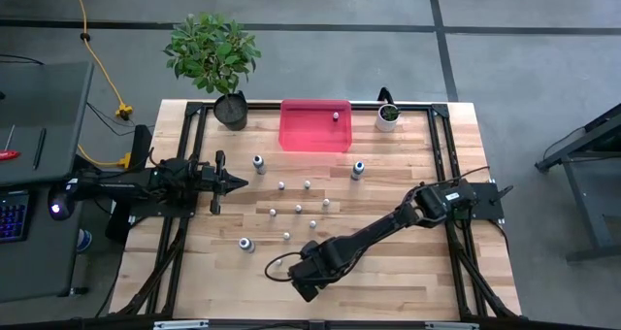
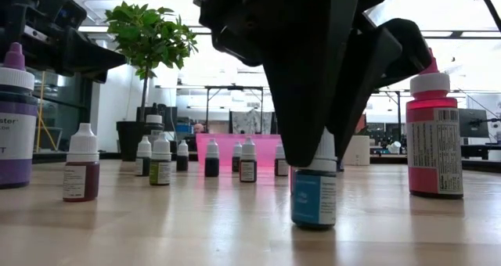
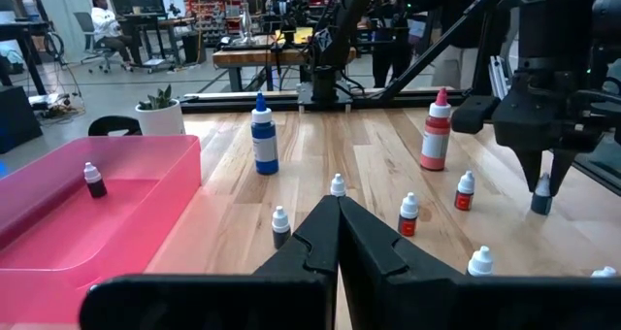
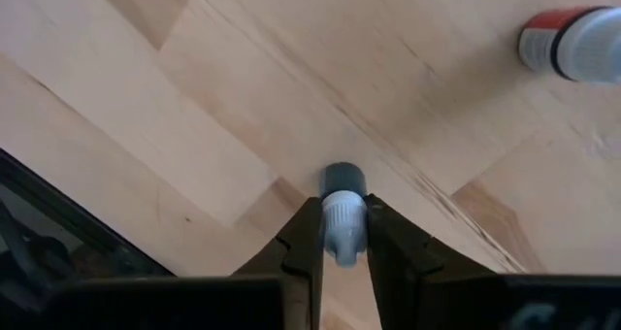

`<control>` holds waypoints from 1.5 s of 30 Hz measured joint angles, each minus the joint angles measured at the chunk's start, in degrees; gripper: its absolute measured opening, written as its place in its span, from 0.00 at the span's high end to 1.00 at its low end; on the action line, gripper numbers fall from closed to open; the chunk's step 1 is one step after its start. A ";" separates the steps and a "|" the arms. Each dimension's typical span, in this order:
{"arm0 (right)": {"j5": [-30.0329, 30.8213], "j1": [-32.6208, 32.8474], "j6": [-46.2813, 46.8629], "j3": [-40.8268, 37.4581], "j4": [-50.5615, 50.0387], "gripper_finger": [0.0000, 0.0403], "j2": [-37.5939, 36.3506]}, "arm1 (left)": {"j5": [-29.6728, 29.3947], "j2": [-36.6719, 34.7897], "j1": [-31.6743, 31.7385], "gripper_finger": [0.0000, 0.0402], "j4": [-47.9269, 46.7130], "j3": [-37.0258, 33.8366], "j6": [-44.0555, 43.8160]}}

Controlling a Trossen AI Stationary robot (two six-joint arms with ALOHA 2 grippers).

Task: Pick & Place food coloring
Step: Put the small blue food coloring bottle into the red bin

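The right gripper's (image 4: 343, 235) fingers (image 2: 309, 86) pinched the white cap of a small blue bottle (image 2: 315, 197) that stood upright on the tabletop (image 1: 408, 272) near its front edge. The other bottles stood scattered toward the middle, one inside the pink tray (image 1: 312, 128) at the back edge. The left gripper (image 1: 236, 182) waited by the left edge, fingers pressed together.

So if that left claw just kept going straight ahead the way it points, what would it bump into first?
Probably the tiny white-capped bottle standing just beyond the shut left gripper, though depth is hard to judge; the bottle beside it may sit just off that line.
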 joint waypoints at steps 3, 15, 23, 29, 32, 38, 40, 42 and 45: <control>-0.20 0.00 0.01 0.00 -0.19 0.87 -0.18 | 0.00 0.01 -0.01 1.00 0.00 0.00 0.00; 1.24 -0.94 -6.49 14.07 -7.61 0.88 -0.66 | -0.01 0.00 0.00 1.00 0.00 0.00 0.00; 6.05 -4.18 -13.11 16.34 -10.14 0.88 -5.93 | -0.02 0.03 -0.01 1.00 0.00 0.00 -0.02; 11.77 -8.29 -20.61 16.02 -18.09 0.88 -9.81 | 0.00 0.03 -0.01 1.00 0.00 0.00 -0.02; 15.48 -11.23 -25.42 16.02 -21.33 0.87 -11.94 | 0.01 0.06 -0.01 1.00 0.01 0.00 0.00; 19.31 -19.42 -37.07 16.02 -25.56 0.88 -14.53 | 0.02 0.06 0.01 1.00 0.02 0.00 -0.01; 20.76 -22.80 -41.43 16.02 -27.17 0.88 -15.44 | 0.02 0.06 0.01 1.00 0.01 -0.01 0.00; 21.98 -26.40 -45.63 16.02 -27.87 0.88 -16.21 | 0.02 0.06 0.01 1.00 0.00 0.00 0.00; 22.21 -31.73 -52.46 16.02 -27.87 0.88 -16.74 | 0.02 0.06 -0.01 1.00 0.00 -0.01 0.00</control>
